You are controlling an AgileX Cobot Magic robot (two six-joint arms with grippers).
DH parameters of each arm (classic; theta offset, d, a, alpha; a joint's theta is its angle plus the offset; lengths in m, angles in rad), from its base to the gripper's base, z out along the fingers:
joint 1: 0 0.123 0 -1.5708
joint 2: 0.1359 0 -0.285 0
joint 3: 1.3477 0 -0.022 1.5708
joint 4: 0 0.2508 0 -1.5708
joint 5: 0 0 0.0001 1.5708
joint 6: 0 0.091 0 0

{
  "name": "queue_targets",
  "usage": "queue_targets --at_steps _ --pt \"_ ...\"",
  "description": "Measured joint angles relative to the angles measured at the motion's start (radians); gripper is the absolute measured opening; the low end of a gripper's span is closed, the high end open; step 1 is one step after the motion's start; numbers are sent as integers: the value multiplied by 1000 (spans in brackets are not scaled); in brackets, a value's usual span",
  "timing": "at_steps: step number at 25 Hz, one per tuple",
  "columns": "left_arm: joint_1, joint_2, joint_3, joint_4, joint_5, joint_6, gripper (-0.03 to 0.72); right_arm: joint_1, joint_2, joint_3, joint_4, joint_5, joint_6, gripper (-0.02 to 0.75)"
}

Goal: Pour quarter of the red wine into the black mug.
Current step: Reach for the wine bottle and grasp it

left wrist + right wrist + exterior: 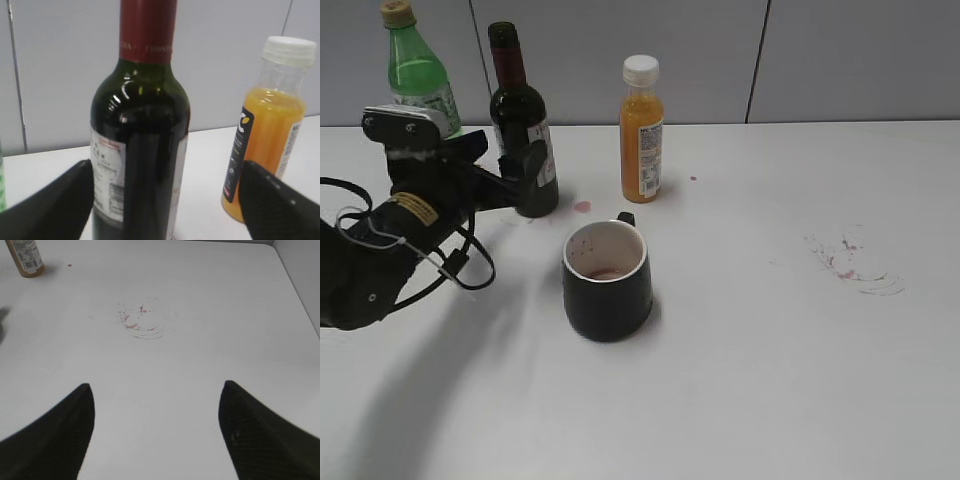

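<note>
The red wine bottle (pixel 520 105) stands upright at the back left, dark glass with a dark red neck foil and a white label. It fills the left wrist view (pixel 145 115). My left gripper (pixel 510 165) is open just short of the bottle; the left finger is near the label and the right finger stands well apart (pixel 166 165). The black mug (pixel 607 280) stands in front and to the right of the bottle, with a little reddish liquid at its bottom. My right gripper (pixel 156 387) is open and empty over bare table; it does not show in the exterior view.
An orange juice bottle (pixel 642 130) with a white cap stands right of the wine, close behind the mug. A green plastic bottle (pixel 417 70) stands at the back left. Red stains (pixel 850 262) mark the table on the right, with a small spot (pixel 582 207) by the wine bottle.
</note>
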Motion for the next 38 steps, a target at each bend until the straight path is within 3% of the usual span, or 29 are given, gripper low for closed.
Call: queue_targets --at_steps 16,38 --pt "5 135 -227 -28 153 5 693 0 0 0 0 0 0 586" --pt "33 300 -447 -1 158 17 677 0 0 0 0 0 0 586"
